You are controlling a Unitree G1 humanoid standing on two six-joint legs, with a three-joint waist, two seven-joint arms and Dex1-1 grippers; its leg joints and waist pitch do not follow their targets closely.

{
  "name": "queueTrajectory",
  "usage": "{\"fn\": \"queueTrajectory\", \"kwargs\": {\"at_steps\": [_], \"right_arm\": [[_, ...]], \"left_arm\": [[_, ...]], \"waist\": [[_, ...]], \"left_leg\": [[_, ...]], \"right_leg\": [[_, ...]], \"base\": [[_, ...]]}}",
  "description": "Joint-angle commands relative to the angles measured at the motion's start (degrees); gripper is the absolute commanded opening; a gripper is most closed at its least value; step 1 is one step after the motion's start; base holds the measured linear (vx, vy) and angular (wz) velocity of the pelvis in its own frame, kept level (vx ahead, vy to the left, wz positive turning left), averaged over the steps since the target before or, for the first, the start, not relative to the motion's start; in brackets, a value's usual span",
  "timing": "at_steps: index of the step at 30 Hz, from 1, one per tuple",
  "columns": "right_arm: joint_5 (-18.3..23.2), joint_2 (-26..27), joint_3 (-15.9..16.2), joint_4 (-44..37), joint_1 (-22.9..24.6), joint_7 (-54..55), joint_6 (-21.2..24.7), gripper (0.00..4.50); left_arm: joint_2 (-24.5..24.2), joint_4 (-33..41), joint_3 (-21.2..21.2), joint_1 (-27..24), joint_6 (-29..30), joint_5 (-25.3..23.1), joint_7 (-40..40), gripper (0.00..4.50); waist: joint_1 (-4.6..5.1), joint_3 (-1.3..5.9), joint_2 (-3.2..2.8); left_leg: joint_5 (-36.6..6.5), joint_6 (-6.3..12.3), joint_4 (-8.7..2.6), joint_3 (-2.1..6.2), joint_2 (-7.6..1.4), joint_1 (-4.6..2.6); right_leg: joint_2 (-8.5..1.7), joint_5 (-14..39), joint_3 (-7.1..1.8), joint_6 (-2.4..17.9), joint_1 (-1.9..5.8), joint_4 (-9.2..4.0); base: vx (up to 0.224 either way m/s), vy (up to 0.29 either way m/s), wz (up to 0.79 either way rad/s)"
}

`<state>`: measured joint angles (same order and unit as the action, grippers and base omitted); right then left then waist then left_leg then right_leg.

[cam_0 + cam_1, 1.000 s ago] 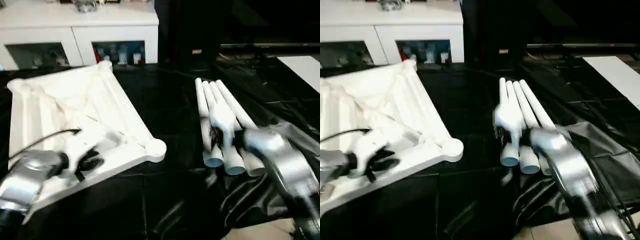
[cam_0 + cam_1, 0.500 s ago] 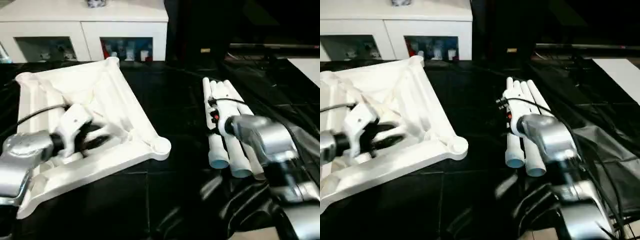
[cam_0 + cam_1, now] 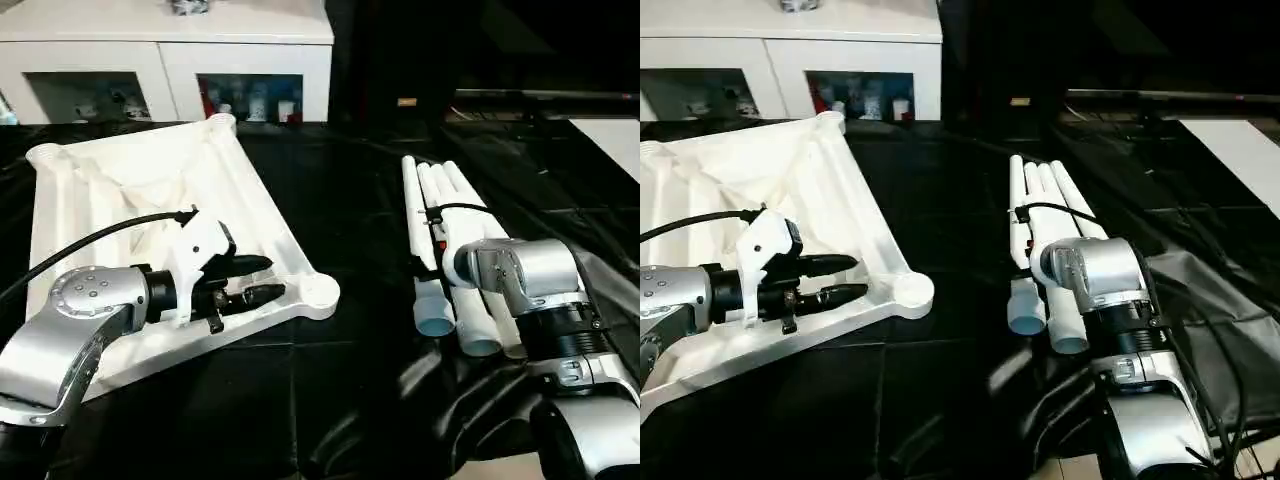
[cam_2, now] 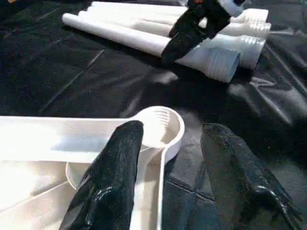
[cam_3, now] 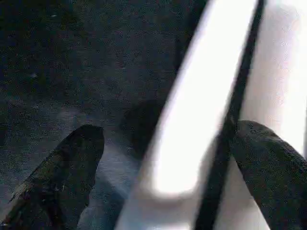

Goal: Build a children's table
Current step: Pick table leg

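The children's table top [image 3: 130, 200] lies upside down at the left on black sheeting, ribs up, with a round corner socket [image 3: 318, 295] at its near right corner. My left gripper [image 3: 272, 277] hovers open just left of that socket. In the left wrist view one finger [image 4: 112, 177] is over the rim and the other is over the sheeting. Several white tube legs [image 3: 450, 210] lie side by side at the right. My right gripper [image 5: 168, 139] is down on them and open, its fingers [image 5: 81, 148] on either side of the leftmost leg [image 5: 192, 120].
A white cabinet with glass doors [image 3: 170, 60] stands behind the table top. Crinkled black sheeting [image 3: 330, 380] covers the work surface. A white panel [image 3: 612, 135] lies at the far right edge. A cable [image 3: 90, 245] loops over my left forearm.
My left gripper has moved right along the table top to its near right corner, with its fingers now wider apart. My right wrist has turned down onto the legs. The camera view has shifted.
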<state>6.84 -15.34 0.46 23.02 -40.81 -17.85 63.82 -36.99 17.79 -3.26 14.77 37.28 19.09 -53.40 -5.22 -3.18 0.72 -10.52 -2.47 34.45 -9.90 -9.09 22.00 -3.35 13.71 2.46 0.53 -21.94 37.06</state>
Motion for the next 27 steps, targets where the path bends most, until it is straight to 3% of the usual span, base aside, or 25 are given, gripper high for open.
{"fn": "queueTrajectory", "kwargs": {"at_steps": [1,4,5,7,13,14,19,25,27], "right_arm": [[0.5,0.1,-0.8,1.6,-0.2,-0.3,1.4,4.24],[0.4,0.0,-0.7,2.8,-0.1,-0.7,0.9,4.12],[0.4,0.0,-0.6,3.2,-0.1,-0.9,0.8,3.96],[0.4,-0.2,0.0,4.6,-0.2,-1.0,0.7,3.75],[0.3,-0.1,-0.4,8.6,-0.6,-1.0,-0.6,3.33],[0.1,-0.1,-0.4,9.5,-0.7,-1.0,-1.1,3.11],[0.0,0.0,-0.9,10.9,-1.0,-0.9,-1.6,2.78],[1.2,0.7,-4.0,13.0,-2.5,0.7,-2.9,2.27],[2.4,1.1,-6.7,13.1,-3.2,2.0,-3.5,2.09]], "left_arm": [[-0.2,1.7,-0.8,1.1,0.9,1.2,-0.2,2.3],[-0.2,2.7,-1.4,1.2,2.0,2.1,-0.6,2.3],[-0.2,2.9,-1.6,1.2,2.2,2.3,-0.6,2.57],[0.1,3.5,-1.9,1.1,3.0,2.6,-0.4,2.63],[0.1,4.3,-2.6,1.1,3.8,3.1,0.2,3.12],[0.1,4.4,-2.6,1.0,4.0,3.2,0.3,3.39],[0.0,4.8,-2.6,0.9,4.4,3.5,0.6,3.71],[0.6,4.3,-1.6,1.7,4.1,3.4,2.4,4.17],[1.5,2.6,-0.4,2.8,3.9,2.9,4.5,4.28]], "waist": [[0.04,3.57,-0.15],[0.0,3.58,0.03],[-0.01,3.58,0.0],[0.01,3.6,0.39],[0.08,3.61,0.49],[0.13,3.62,0.44],[0.11,3.64,0.62],[0.09,3.63,0.82],[0.1,3.63,0.7]], "left_leg": [[-4.4,-2.48,-4.01,0.95,-3.52,-1.44],[-4.4,-2.69,-4.06,0.97,-3.52,-1.28],[-4.4,-2.63,-4.04,0.96,-3.52,-1.28],[-3.9,-2.45,-3.99,0.9,-3.49,-1.24],[-3.5,-2.23,-3.93,0.87,-3.51,-1.21],[-3.8,-2.57,-3.94,0.85,-3.52,-1.29],[-4.9,-3.55,-4.07,0.93,-3.62,-1.41],[-5.5,-4.23,-4.1,0.91,-3.58,-1.42],[-6.1,-4.53,-4.07,0.86,-3.55,-1.48]], "right_leg": [[-4.5,-1.4,-2.98,12.0,2.3,-3.8],[-4.59,-1.7,-2.93,12.0,2.43,-3.74],[-4.6,-1.5,-2.95,11.9,2.43,-3.78],[-4.61,-1.8,-2.95,11.9,2.52,-3.72],[-4.61,-1.2,-2.9,11.7,2.48,-3.76],[-4.58,-1.0,-2.89,11.8,2.4,-3.76],[-4.53,-1.1,-2.84,11.7,2.39,-3.75],[-4.57,-1.1,-2.84,11.5,2.42,-3.81],[-4.5,-0.8,-2.9,11.4,2.38,-3.86]], "base": [[0.0,0.0,0.0],[0.0,0.0,0.0],[0.0,0.0,0.0],[0.0,0.0,0.0],[0.0,0.0,0.0],[0.0,0.0,0.0],[0.0,0.0,0.0],[0.0,0.0,0.0],[0.0,0.0,0.0]]}}
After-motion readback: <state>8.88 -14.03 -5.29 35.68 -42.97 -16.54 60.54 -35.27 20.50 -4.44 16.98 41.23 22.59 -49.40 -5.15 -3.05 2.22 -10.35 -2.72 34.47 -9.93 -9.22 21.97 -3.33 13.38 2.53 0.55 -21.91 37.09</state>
